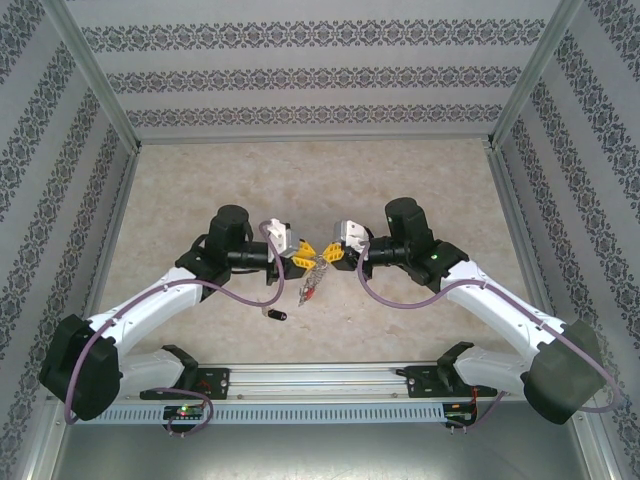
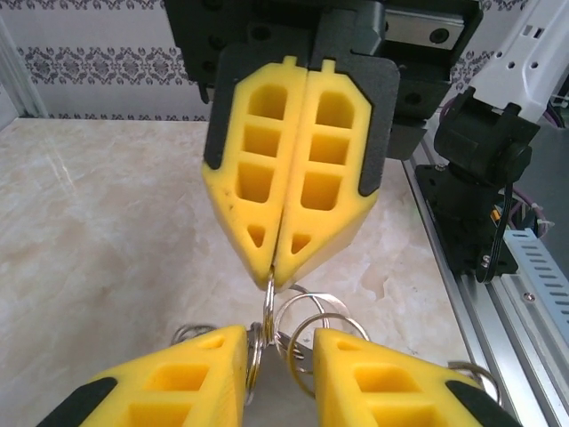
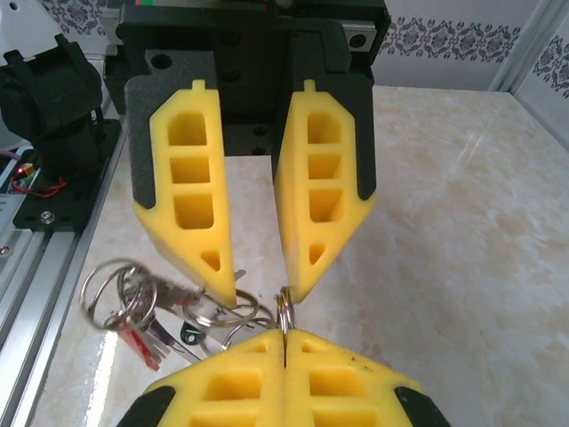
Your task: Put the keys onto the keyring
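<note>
The keyring hangs above the table between my two grippers, with silvery pieces and a red tag dangling below it. My right gripper is shut, and a thin ring of the keyring is pinched at its tips. Facing it, my left gripper is open, with several silvery rings lying loosely between its yellow fingers. One key with a black head lies on the table in front of the left gripper, apart from both grippers. The bunch sags toward the near edge.
The marble-patterned table stretches behind the grippers, closed in by patterned walls. An aluminium rail with both arm bases runs along the near edge. The right gripper stands close beside the left gripper.
</note>
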Robot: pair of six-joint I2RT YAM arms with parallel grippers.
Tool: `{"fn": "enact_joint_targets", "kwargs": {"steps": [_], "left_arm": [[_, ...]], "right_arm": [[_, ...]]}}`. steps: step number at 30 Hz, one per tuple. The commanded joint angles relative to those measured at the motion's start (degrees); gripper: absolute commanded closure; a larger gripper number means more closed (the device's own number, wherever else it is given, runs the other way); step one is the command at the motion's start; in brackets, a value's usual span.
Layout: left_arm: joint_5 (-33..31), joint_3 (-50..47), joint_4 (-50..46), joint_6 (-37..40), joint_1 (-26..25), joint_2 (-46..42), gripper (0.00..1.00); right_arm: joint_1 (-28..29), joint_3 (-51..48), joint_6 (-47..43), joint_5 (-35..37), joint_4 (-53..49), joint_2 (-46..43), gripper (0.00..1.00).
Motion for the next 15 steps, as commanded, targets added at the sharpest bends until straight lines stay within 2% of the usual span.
{"fn": "enact_joint_targets", "kwargs": {"steps": [1,7,10,15], "left_arm": [[-0.9,0.4,-0.5,2.9,-1.9,-0.4,0.74],[-2.9,-0.2,0.9,3.1,-2.5,-0.7,0.82],[-3.1,-0.3,0.8,4.1,-2.5,-1.5,0.99],[-5.2,-1.7,1.4,5.4,-2.5,-4.2,1.0]], "right_arm": [[1.2,0.5,-1.5,-2.8,3.2,-1.1,1.0],[2.0,0.4,-1.1,-2.7,3.4,-1.0,1.0],[2.2,0.4,-1.3,-2.3,3.2,-0.9,1.0],[1.9,0.5,-4.2,-1.2,-1.5,-1.8,1.0]]}}
